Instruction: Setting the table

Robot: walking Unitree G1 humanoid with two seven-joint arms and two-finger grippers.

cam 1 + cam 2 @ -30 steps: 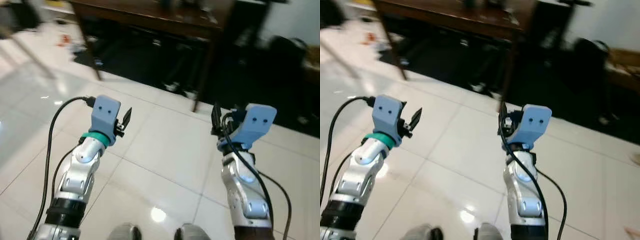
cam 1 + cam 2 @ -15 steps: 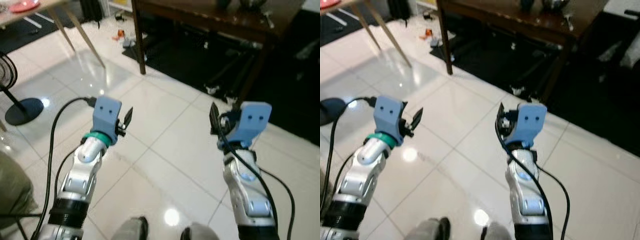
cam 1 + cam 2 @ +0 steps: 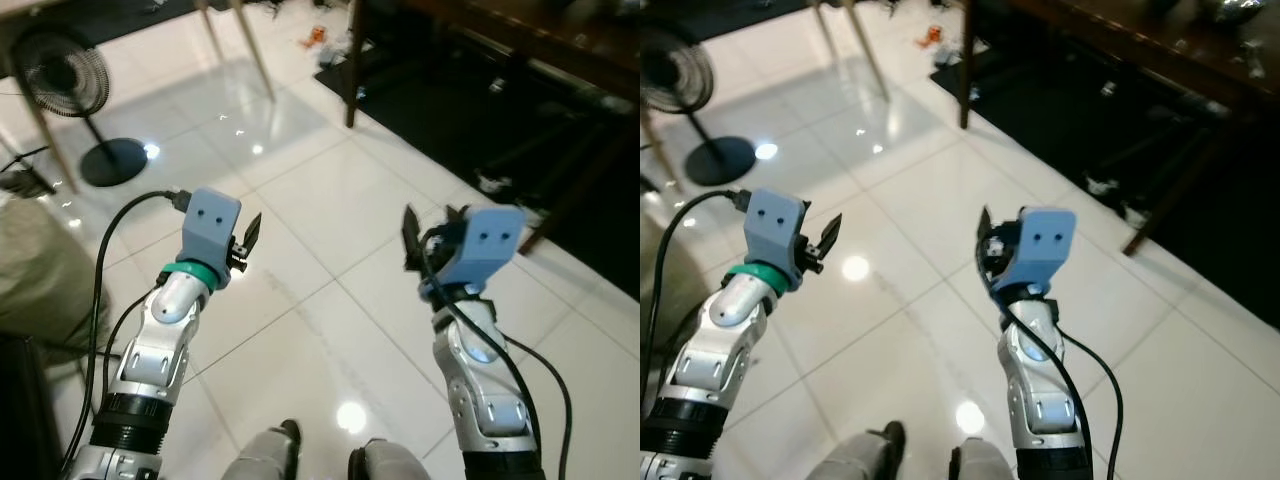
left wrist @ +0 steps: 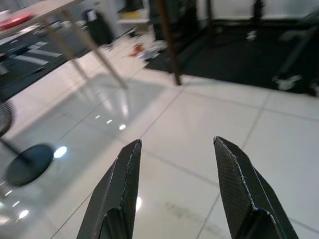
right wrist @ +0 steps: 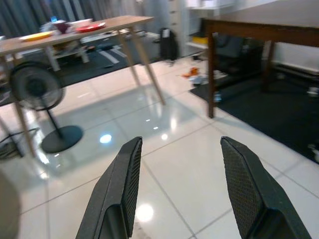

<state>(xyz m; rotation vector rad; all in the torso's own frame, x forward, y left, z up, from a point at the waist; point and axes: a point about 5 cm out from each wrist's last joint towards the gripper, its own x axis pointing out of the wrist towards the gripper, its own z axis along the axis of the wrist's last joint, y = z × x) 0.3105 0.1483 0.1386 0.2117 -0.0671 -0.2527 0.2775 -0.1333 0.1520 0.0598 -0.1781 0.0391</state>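
Both arms are raised over the white tiled floor (image 3: pixel 330 200). The left gripper (image 4: pixel 177 191) and right gripper (image 5: pixel 182 191) have fingers spread apart, holding nothing. Ahead of the left gripper stands a light wooden table (image 5: pixel 75 30) with plates (image 5: pixel 89 26). No writing is readable.

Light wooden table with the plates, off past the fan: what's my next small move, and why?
Probably keep walking toward the light wooden table. Both the left gripper and the right gripper are empty with jaws open over bare tile, and the yellow plate and red plate sit far beyond the standing fan, out of reach.
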